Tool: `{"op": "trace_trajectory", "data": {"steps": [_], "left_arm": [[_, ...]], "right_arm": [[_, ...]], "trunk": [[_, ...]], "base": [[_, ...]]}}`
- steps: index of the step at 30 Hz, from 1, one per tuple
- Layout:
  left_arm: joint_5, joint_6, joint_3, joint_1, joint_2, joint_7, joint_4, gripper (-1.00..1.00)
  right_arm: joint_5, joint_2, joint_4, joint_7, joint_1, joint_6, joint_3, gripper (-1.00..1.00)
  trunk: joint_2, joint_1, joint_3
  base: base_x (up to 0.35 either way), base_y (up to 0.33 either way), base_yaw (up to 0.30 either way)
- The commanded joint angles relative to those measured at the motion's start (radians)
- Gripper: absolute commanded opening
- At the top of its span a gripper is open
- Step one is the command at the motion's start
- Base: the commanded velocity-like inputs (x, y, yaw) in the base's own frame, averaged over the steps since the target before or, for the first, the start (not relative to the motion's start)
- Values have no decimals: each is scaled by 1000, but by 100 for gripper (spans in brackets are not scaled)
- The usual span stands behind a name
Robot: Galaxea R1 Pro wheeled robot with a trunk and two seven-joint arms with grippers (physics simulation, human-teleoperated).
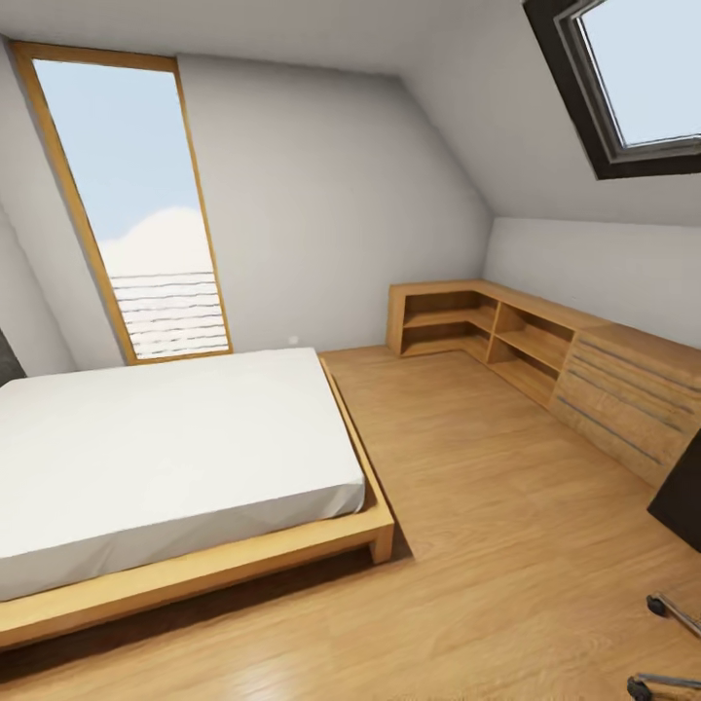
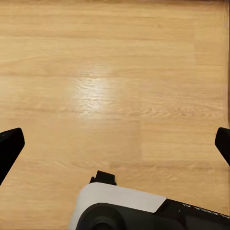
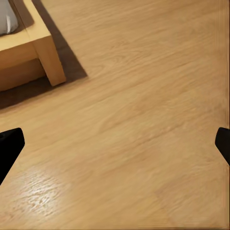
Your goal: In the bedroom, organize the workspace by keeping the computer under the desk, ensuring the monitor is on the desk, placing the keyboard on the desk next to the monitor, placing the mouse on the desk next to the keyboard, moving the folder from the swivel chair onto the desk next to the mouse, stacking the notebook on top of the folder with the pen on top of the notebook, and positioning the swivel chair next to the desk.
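We judged we were in transit, so the best move was to turn the base toward the chrome legs of the swivel chair [image 1: 667, 643] at the head view's lower right corner, keeping the arms tucked while rolling. A dark slab [image 1: 679, 501] just above them could have been the desk or the monitor; we could not tell. The bed [image 1: 166, 453] sat low on the wooden floor [image 1: 487, 526], with corner shelves [image 1: 487, 326] beyond. The left gripper [image 2: 115, 143] and right gripper [image 3: 115, 143] both hung spread wide and empty over bare boards.
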Motion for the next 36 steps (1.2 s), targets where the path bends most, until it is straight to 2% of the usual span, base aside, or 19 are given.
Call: {"op": "trace_trajectory", "data": {"steps": [1,14,20,22,36], "left_arm": [[8,-3,-6,-1,1,0,0,100],[10,-3,-3,0,1,2,0,100],[10,-3,-3,0,2,2,0,100],[10,-3,-2,0,2,3,0,100],[10,-5,-3,0,1,3,0,100]], "right_arm": [[1,0,1,0,-1,-3,-2,100],[-5,-2,0,-1,-1,3,-3,100],[-6,-4,-7,-2,-1,37,-4,100],[-5,-12,-8,-2,-1,63,-5,100],[-5,-13,-9,-2,-1,65,-5,100]], "trunk": [[-1,0,-1],[-1,0,-1],[-1,0,-1],[-1,0,-1],[-1,0,-1]], "base": [[0,0,-299],[0,0,-298],[0,0,-298],[0,0,-298],[0,0,-298]]}}
